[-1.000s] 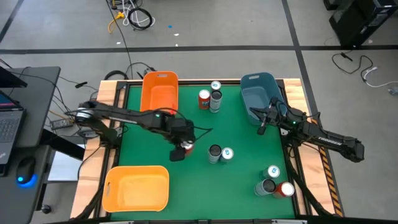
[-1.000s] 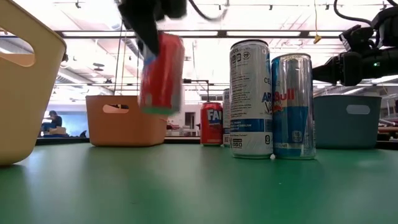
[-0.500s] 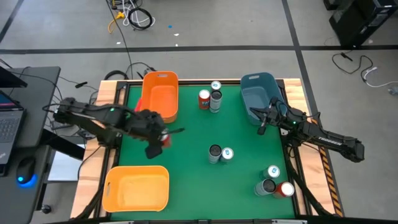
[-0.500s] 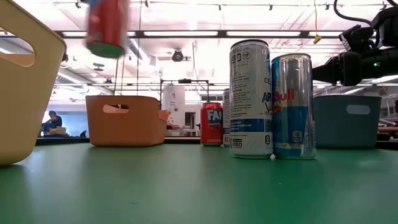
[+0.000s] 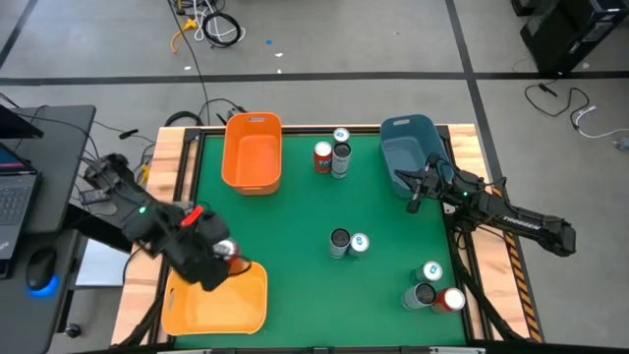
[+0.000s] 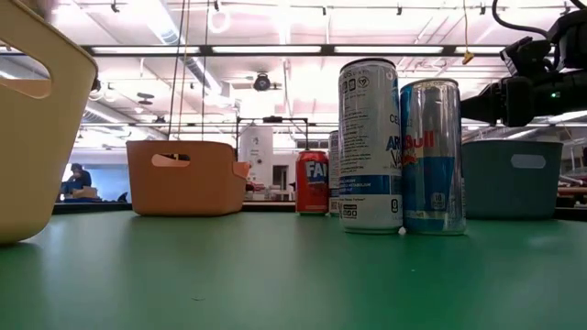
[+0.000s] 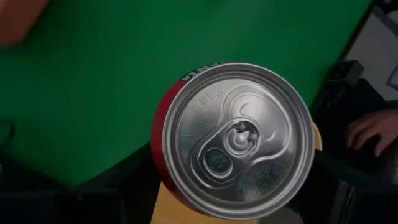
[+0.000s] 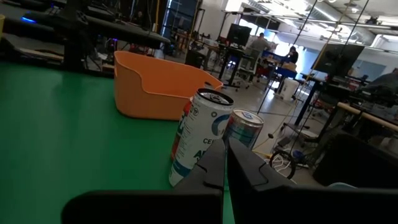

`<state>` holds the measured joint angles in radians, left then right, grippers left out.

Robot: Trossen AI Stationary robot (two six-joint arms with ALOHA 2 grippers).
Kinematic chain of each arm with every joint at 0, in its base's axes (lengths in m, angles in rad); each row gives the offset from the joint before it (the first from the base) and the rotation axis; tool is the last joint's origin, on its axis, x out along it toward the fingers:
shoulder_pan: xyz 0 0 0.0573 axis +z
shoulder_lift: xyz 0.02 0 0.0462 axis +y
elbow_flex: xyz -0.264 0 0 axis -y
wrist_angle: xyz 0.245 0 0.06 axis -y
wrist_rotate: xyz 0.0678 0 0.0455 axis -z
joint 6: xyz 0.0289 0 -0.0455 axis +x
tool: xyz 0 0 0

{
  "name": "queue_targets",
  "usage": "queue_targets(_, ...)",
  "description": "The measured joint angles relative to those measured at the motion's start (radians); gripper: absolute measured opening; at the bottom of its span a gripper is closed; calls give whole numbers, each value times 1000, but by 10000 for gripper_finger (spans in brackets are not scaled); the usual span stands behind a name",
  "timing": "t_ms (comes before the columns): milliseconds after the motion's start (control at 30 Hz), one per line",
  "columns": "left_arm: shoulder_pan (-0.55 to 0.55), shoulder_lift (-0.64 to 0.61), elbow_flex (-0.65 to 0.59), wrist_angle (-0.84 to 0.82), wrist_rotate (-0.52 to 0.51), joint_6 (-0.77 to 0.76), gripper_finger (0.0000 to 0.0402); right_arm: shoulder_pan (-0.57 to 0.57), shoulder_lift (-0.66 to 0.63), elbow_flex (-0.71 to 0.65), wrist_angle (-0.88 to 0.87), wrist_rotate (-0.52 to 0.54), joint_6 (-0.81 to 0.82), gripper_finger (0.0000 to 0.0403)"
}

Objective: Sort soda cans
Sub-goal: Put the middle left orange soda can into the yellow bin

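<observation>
My left gripper (image 5: 222,258) is shut on a red-orange soda can (image 5: 233,260) above the far edge of the yellow bin (image 5: 211,305). The can's silvery top (image 7: 233,140) fills the left wrist view. Eight other cans stand upright on the green table: three at the far edge (image 5: 334,152), two in the middle (image 5: 349,242), three at the near right corner (image 5: 434,288). My right gripper (image 5: 413,195) waits, shut, beside the blue bin (image 5: 408,147). My left gripper holds the red-orange can by its side wall (image 7: 163,121) near the top, pinched between the two fingers, which come from above. The can is lifted clear and hangs below the gripper over the yellow bin's far rim (image 7: 166,200).
The orange bin (image 5: 253,152) stands at the far left of the table. In the low view the two middle cans (image 6: 371,147) stand close, and the red far can (image 6: 313,181) behind them. A person's hand (image 7: 370,127) shows beyond the table's left edge.
My left gripper has carried the red-orange can from the table's middle toward the left and near edges, rising out of the low view, and now stands over the yellow bin's far rim. It has stayed shut on the can. The right arm has kept still.
</observation>
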<state>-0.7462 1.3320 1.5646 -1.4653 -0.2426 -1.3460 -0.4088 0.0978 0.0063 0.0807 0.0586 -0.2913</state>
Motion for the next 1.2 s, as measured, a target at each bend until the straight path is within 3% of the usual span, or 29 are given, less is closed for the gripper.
queue_targets(367,-242,174,0,-8,43,-417,292,0,0,0,0,0,0,7)
queue_targets(767,-402,385,0,37,62,-886,292,0,0,0,0,0,0,7)
queue_targets(967,-427,457,0,-13,57,-1001,292,0,0,0,0,0,0,7)
queue_targets(1200,-428,507,-10,-54,72,-1018,292,0,0,0,0,0,0,7)
